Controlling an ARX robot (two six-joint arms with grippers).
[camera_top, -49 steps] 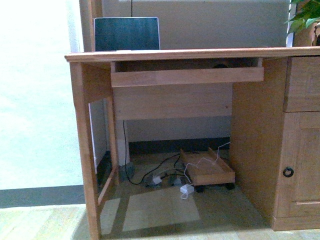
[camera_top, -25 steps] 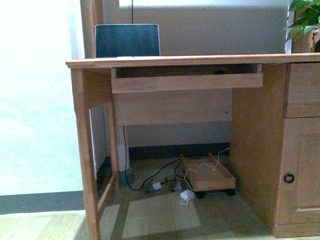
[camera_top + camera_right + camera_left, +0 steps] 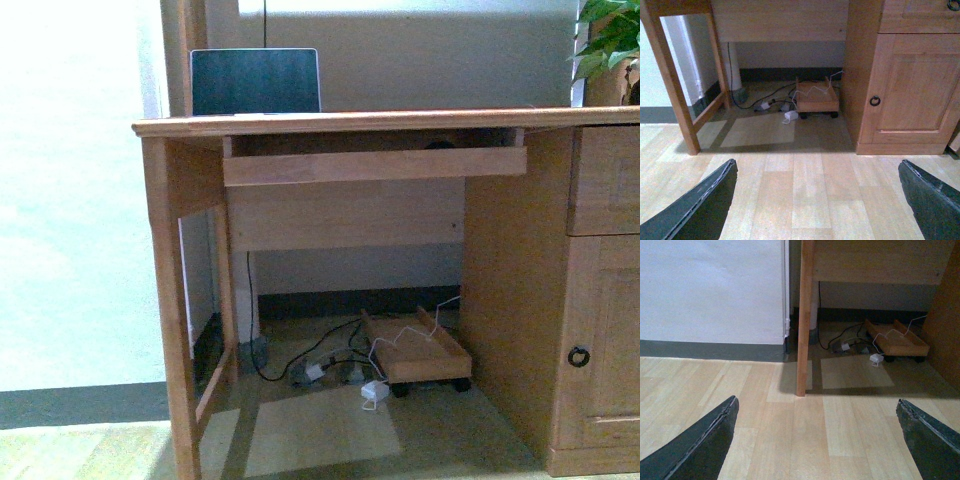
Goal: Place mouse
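A small dark domed shape, apparently the mouse [image 3: 437, 144], peeks over the front board of the pull-out keyboard tray [image 3: 375, 164] under the wooden desk top [image 3: 380, 121]; most of it is hidden. A laptop [image 3: 255, 81] stands open on the desk at the left. Neither arm shows in the front view. My left gripper [image 3: 816, 401] is open and empty above the wood floor, facing the desk's left leg [image 3: 804, 320]. My right gripper [image 3: 816, 163] is open and empty above the floor in front of the open space under the desk.
Under the desk lie cables, white adapters [image 3: 374, 391] and a low wooden wheeled stand [image 3: 415, 350]. The cupboard with a ring handle [image 3: 578, 356] forms the desk's right side. A plant [image 3: 608, 35] stands on the desk at the right. A white wall is at the left.
The front view has shifted a little: the desk sits slightly lower and further right in the picture than a second ago. Nothing on the desk has moved.
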